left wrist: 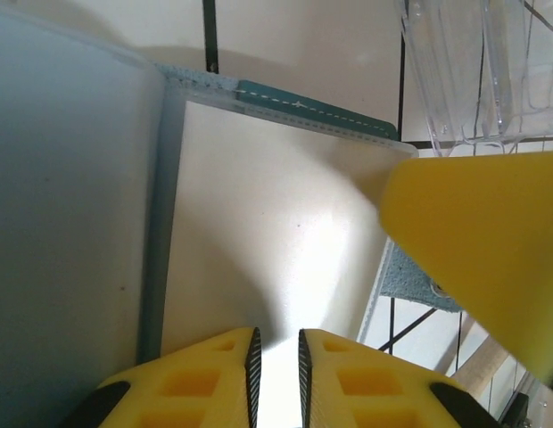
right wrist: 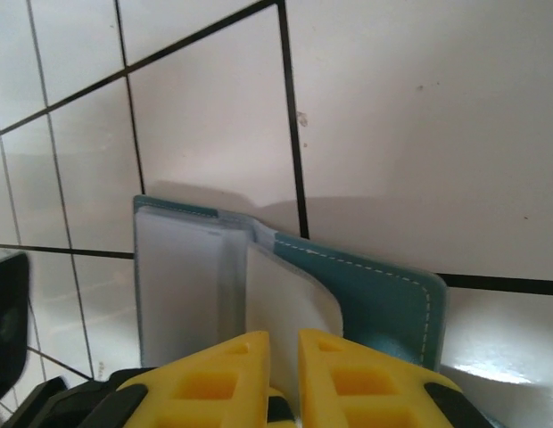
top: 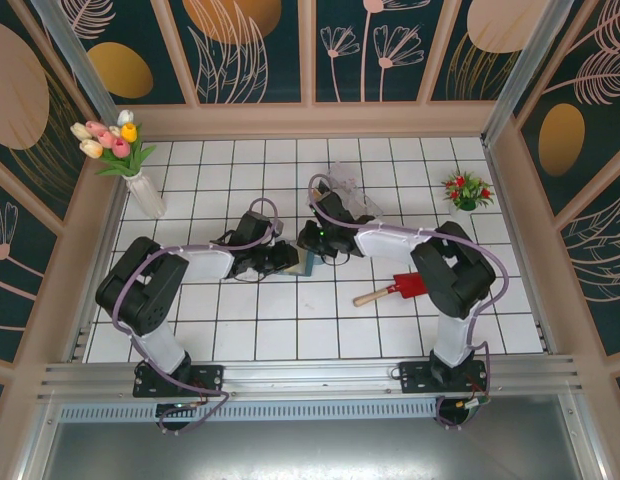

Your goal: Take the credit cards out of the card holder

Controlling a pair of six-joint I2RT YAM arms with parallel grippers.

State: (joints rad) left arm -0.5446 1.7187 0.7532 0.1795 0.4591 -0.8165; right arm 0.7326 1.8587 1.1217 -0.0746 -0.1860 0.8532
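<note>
The slate-blue card holder [top: 305, 266] lies open between both grippers in the middle of the table. In the right wrist view its stitched cover [right wrist: 383, 294] and clear sleeves [right wrist: 178, 276] show, and my right gripper [right wrist: 284, 374] is shut on a pale leaf [right wrist: 290, 299]. I cannot tell whether that leaf is a sleeve or the tan-beige card. My left gripper [left wrist: 276, 379] is closed to a narrow gap on the lower edge of the same cream leaf [left wrist: 276, 223]. A right finger [left wrist: 482, 241] pinches that leaf's right side. The dark grey card is hidden.
A clear plastic box [top: 350, 195] stands just behind the grippers, close to them in the left wrist view [left wrist: 477, 71]. A red-bladed toy shovel [top: 395, 290] lies to the right. A vase of tulips [top: 140, 185] and a small potted plant [top: 467, 190] stand at the back corners.
</note>
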